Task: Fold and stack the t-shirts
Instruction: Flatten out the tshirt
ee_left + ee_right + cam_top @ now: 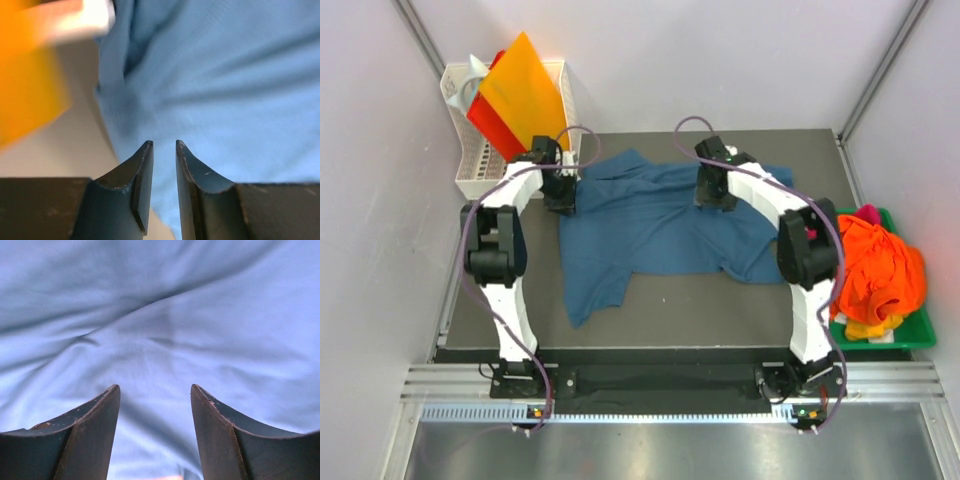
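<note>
A dark teal-blue t-shirt [660, 225] lies spread and wrinkled across the dark mat. My left gripper [560, 200] hovers at the shirt's far left edge. In the left wrist view, the left gripper [164, 145] has a narrow gap between its fingers with nothing in it, and the blue cloth [225, 90] lies beyond. My right gripper [715, 195] hangs over the shirt's far middle. In the right wrist view, the right gripper [155, 387] stands part open just above the cloth [160, 315]. An orange t-shirt [880, 270] is bunched in the green tray [920, 335], with a pink one [867, 214] and a yellow one [865, 328] partly hidden beside it.
A white basket [470, 170] stands at the back left with orange and red sheets [520, 85] leaning out of it, close to the left gripper. The orange sheet [25, 75] shows blurred in the left wrist view. Pale walls enclose the mat.
</note>
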`<move>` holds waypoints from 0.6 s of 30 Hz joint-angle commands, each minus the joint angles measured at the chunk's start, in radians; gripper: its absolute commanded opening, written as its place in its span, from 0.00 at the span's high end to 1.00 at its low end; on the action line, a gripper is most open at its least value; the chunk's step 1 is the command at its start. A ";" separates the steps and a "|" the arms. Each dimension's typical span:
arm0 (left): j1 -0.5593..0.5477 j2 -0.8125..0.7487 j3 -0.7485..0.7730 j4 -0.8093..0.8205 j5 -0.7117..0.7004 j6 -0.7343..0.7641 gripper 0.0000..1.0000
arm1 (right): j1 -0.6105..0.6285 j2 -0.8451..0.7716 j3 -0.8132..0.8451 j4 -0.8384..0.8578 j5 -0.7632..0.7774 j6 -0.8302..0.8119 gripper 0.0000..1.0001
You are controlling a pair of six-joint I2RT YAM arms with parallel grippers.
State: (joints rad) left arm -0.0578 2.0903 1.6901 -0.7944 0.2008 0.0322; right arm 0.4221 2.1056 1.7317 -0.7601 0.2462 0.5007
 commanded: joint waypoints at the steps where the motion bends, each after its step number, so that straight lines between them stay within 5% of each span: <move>1: 0.006 -0.264 -0.052 0.017 0.091 0.038 0.69 | 0.003 -0.290 -0.096 0.091 0.108 0.033 0.41; 9: 0.004 -0.513 -0.280 -0.045 0.109 0.136 0.71 | 0.061 -0.648 -0.508 0.096 0.191 0.117 0.41; 18: 0.004 -0.714 -0.483 -0.048 0.020 0.175 0.72 | 0.182 -0.788 -0.745 0.096 0.203 0.236 0.42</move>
State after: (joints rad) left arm -0.0536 1.4822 1.2675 -0.8356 0.2497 0.1669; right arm 0.5430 1.3792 1.0180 -0.6807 0.4122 0.6666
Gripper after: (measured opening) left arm 0.283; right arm 0.585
